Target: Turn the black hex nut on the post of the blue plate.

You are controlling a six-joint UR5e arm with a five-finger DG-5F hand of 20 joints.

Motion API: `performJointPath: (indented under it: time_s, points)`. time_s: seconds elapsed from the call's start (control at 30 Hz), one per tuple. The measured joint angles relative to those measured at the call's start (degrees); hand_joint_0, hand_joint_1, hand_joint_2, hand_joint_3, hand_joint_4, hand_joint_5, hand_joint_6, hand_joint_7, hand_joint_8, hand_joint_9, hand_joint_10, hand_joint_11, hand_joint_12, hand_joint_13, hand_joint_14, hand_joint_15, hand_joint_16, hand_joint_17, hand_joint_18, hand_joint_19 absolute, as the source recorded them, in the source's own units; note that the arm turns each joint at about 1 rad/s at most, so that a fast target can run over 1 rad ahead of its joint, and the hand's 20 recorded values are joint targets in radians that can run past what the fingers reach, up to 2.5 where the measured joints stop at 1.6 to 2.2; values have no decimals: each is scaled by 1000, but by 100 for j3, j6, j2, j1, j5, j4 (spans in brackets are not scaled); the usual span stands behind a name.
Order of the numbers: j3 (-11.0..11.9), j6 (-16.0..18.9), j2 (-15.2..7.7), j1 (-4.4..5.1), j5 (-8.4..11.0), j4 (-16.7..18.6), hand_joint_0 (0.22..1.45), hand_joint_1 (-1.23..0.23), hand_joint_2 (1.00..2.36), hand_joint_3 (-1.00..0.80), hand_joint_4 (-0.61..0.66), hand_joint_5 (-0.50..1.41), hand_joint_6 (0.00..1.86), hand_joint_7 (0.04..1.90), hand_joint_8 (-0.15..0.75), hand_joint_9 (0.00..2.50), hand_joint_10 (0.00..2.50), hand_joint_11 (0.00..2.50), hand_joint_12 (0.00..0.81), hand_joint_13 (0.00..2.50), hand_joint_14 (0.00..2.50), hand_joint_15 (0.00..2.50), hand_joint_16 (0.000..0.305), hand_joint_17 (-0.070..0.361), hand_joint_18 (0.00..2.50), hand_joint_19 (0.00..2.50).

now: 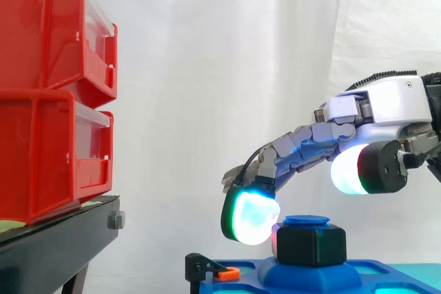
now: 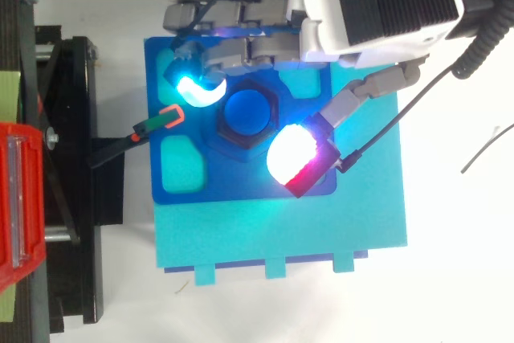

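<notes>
**Side view:** The hand (image 1: 386, 108) reaches over the plate (image 1: 393, 270), spread wide and gripping nothing. One fingertip (image 1: 251, 217) hangs just beside the nut (image 1: 311, 244), apparently to push a flat. Contact is unconfirmed. The thumb (image 1: 346, 169) stands above the nut, clear of it.

**Top view:** The nut sits on the post (image 2: 247, 110) at the plate's centre. Fingertip and thumb flank it on opposite sides, judged ready to turn it. A clamp (image 2: 161, 120) grips the plate's edge nearest the stand (image 2: 72, 158), likely against twisting.
</notes>
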Motion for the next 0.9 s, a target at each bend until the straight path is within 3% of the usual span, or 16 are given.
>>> performJointPath:
  time_s: [0.2,0.6,0.63,0.67,0.8,0.9]
  points:
    - [5,3,2,8,-25,49,490,-255,1000,-500,223,-193,503,779,249,278,0,0,350,182,0,0,53,120,285,356]
    - [8,8,1,240,79,467,484,-277,1000,-500,216,-196,502,749,247,255,0,0,353,166,0,0,54,121,265,362]
    - [8,6,1,257,83,481,480,-302,1000,-500,215,-199,502,747,249,251,0,0,354,167,0,0,54,122,266,362]
    - [7,5,1,271,85,490,453,-441,1000,-500,193,-214,502,745,250,226,0,0,366,163,0,0,57,128,275,357]
    - [8,-5,0,326,125,497,416,-691,1000,-500,168,-245,502,755,245,131,0,0,374,112,0,14,59,132,220,396]
    - [7,-30,0,357,174,450,428,-779,1000,-500,165,-253,502,768,236,114,0,0,367,102,0,6,57,128,211,392]
